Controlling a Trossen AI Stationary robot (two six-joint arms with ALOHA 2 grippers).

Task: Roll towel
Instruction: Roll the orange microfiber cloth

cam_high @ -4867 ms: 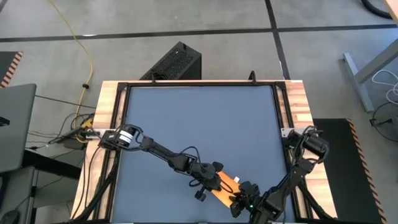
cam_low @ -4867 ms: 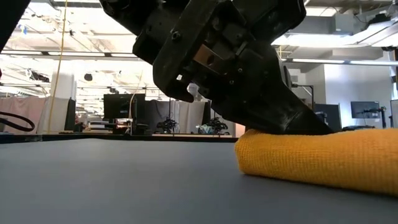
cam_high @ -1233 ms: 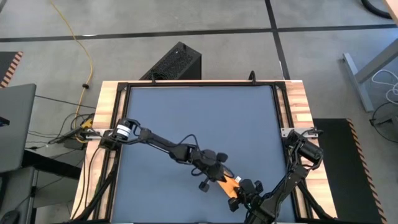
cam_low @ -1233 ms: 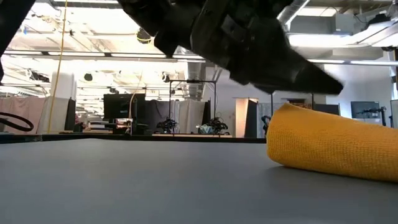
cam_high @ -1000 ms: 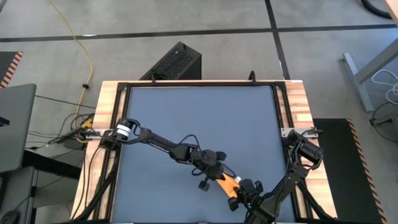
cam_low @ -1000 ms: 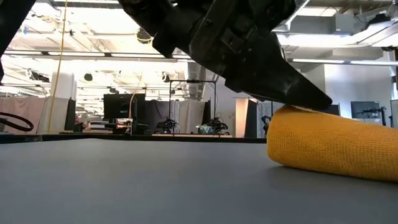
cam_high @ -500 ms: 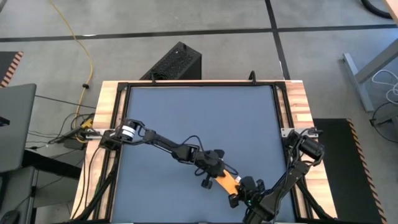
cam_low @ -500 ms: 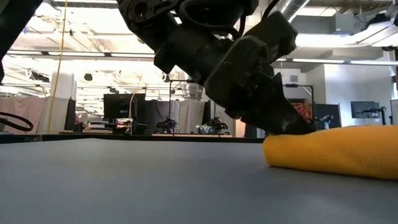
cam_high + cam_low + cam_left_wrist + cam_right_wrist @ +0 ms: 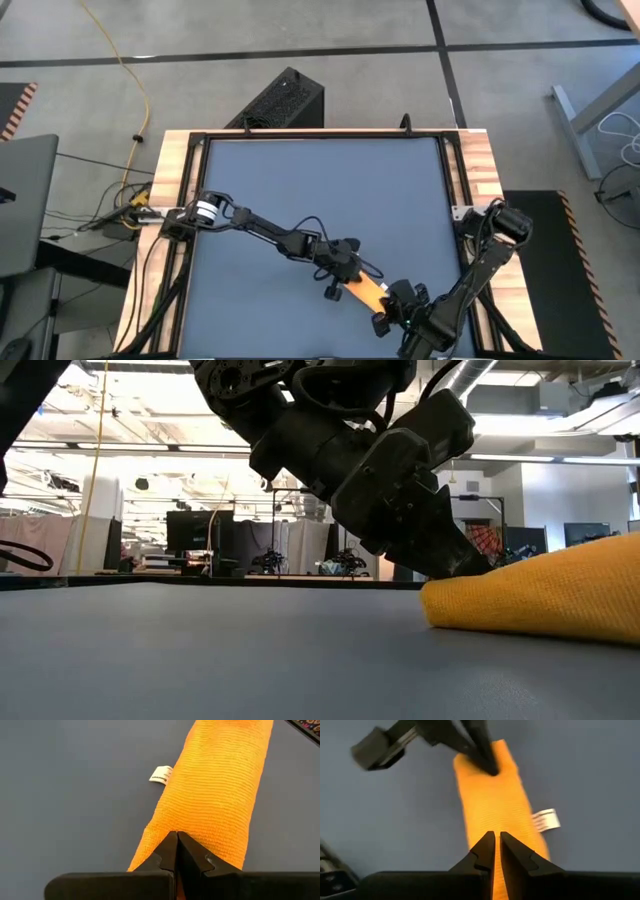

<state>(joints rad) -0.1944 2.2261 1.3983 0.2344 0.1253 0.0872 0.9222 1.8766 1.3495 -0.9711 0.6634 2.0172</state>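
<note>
The towel (image 9: 366, 291) is an orange roll lying aslant near the table's near edge, right of the middle; its white tag (image 9: 161, 774) sticks out from one long side onto the blue tabletop. My left gripper (image 9: 347, 277) is shut, with its tips on the roll's far-left end. My right gripper (image 9: 392, 308) hangs over the roll's near-right end (image 9: 507, 857), its fingertips a narrow gap apart. In the low view the towel (image 9: 530, 600) slopes up toward the right. My left gripper presses its shut fingertips (image 9: 176, 842) down on the top of the roll's far-left end (image 9: 482, 775). The fingers slant down from the table's far-left side and lie along the roll, which rests on the table there. My right gripper may or may not touch the towel; I cannot tell.
The blue tabletop (image 9: 320, 190) stretches bare beyond the towel toward the far edge. A wooden frame (image 9: 478, 170) borders it left and right. A black box (image 9: 285, 100) stands on the floor past the far edge, and cables (image 9: 125, 205) lie at the left.
My left gripper has come down onto the roll's far-left end and now presses it flatter there. My right gripper has gone up. In the low view the towel's right part stands higher than half a second ago.
</note>
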